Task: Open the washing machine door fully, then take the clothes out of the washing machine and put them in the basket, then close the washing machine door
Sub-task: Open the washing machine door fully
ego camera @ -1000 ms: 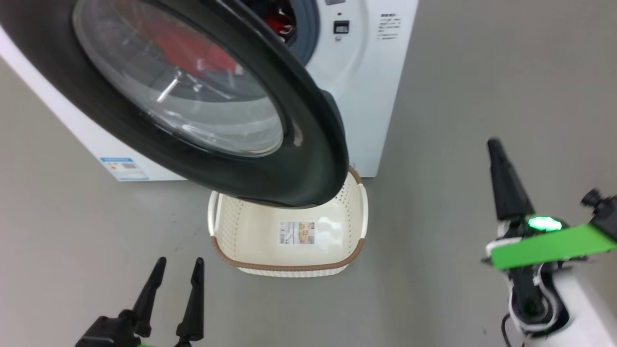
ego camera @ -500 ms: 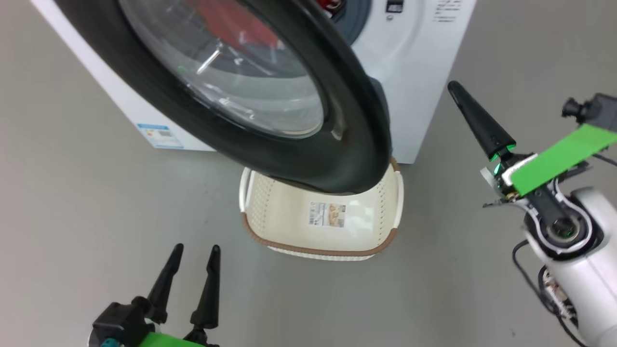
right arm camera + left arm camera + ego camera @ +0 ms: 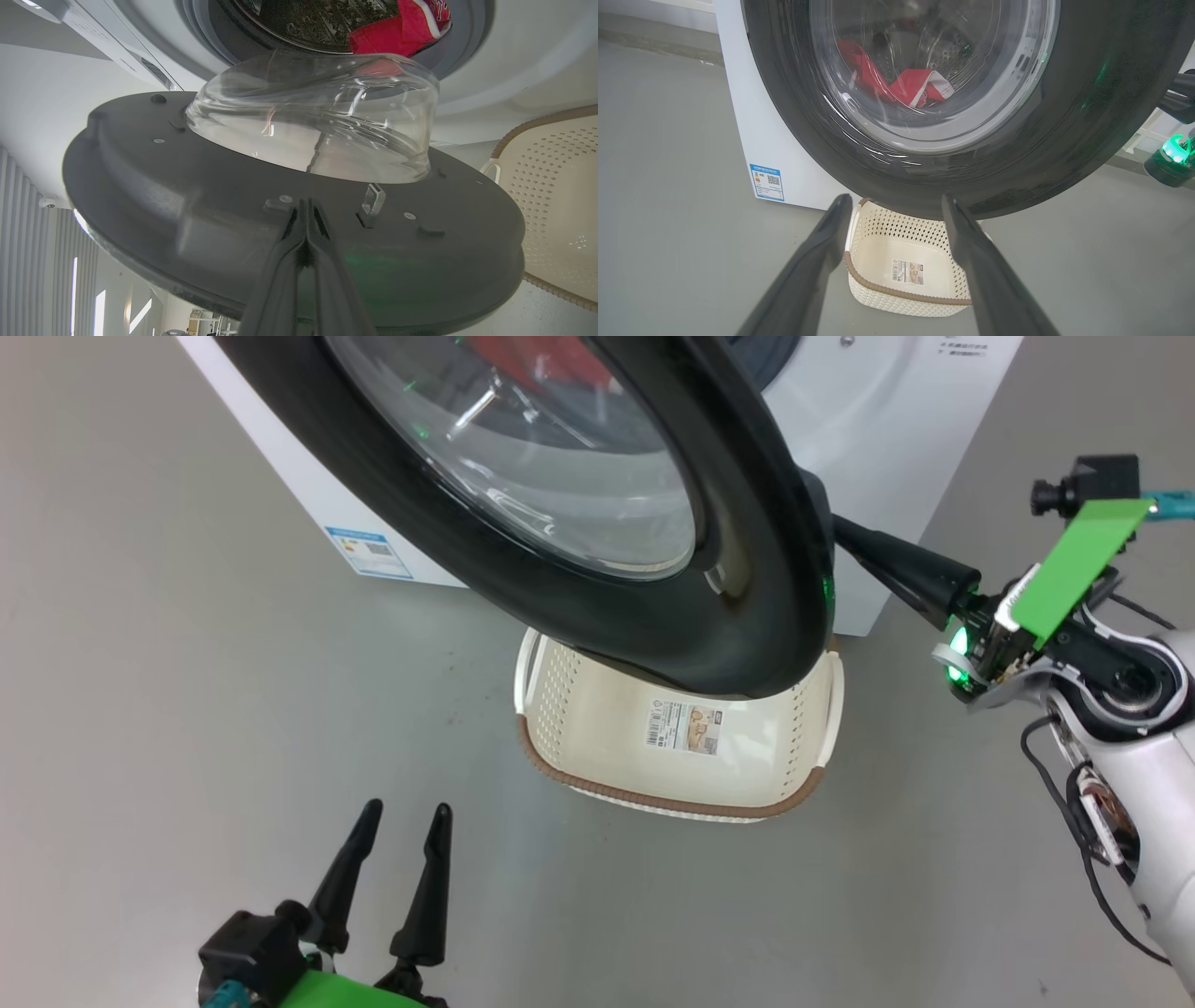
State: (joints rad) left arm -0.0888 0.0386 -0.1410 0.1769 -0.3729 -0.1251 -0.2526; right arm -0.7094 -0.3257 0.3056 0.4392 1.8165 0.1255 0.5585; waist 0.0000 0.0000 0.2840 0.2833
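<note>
The washing machine door (image 3: 747,569), black rimmed with a bulging glass window, stands partly open over the basket (image 3: 579,709). The white washing machine (image 3: 868,429) is behind it. Red and white clothes (image 3: 920,88) lie in the drum, seen through the glass, and their red edge (image 3: 402,28) hangs at the opening. My right gripper (image 3: 854,539) is shut, reaching in from the right; its tips (image 3: 306,205) sit against the door's grey inner face below the glass bowl (image 3: 317,126). My left gripper (image 3: 401,821) is open and holds nothing, low in front of the basket (image 3: 901,275).
Grey floor surrounds the machine and basket. A blue label sticker (image 3: 369,553) marks the washer's lower front. The basket's woven-look rim (image 3: 537,123) lies just right of the door's inner side. My right arm's white forearm (image 3: 1148,775) stands at the right.
The head camera has shifted, sliding the scene right and up. My shut right gripper has swung from pointing up to pointing left, in behind the door's edge. The left gripper stays open.
</note>
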